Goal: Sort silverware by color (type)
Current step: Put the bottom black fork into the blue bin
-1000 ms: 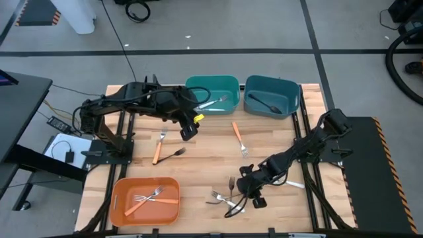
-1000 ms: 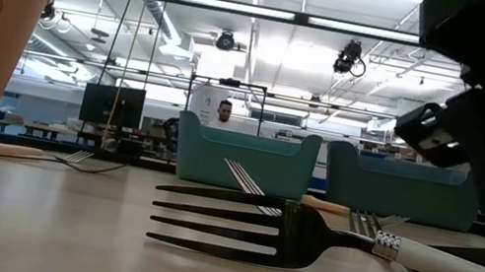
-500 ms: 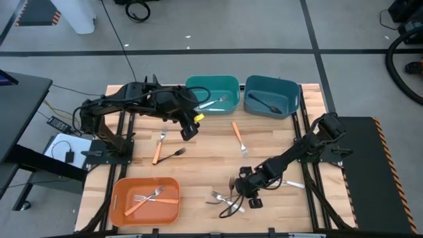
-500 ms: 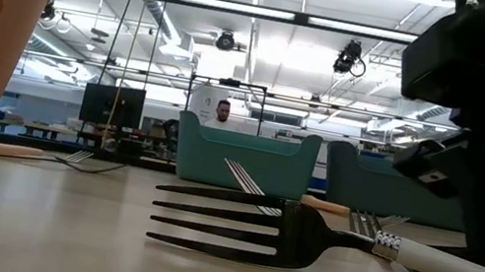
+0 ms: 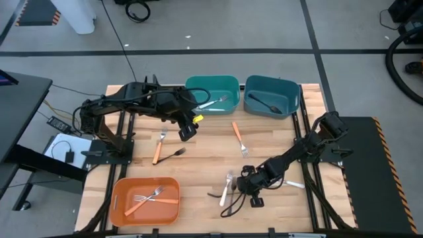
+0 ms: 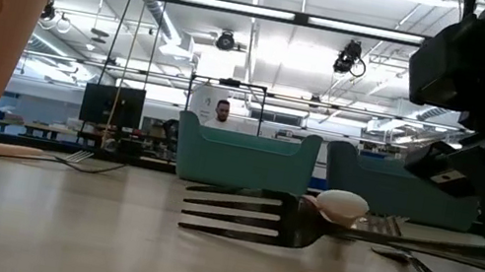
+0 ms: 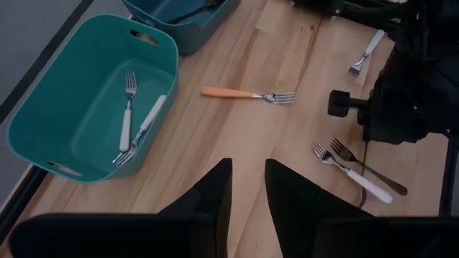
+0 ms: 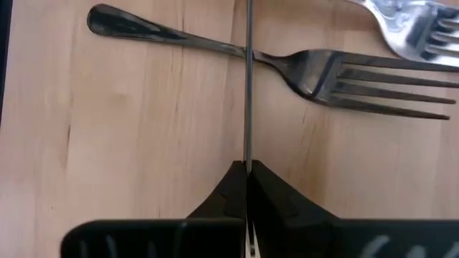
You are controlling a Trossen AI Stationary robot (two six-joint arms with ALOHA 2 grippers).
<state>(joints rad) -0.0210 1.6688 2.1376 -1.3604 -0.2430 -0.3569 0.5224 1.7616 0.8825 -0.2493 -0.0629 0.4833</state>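
Several forks clustering near table (image 5: 205,165) front edge, right of orange bin (image 5: 117,193): white fork (image 5: 226,190), dark fork (image 8: 287,64), metal tines. Right gripper (image 8: 246,172) pinching fully closed on dark handle (image 8: 249,86), seen edge-on. Forks looking light, stiff, slick; mid-handle grip across flat seems best, since thin pinch is risking twist. Left gripper (image 7: 247,168) hovering part-open, empty, beside teal bin (image 7: 43,115).

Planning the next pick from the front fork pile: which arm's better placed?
Right. The right gripper is down at the fork pile, shut on a thin fork handle. The left gripper hangs open by the teal bin, far from it.
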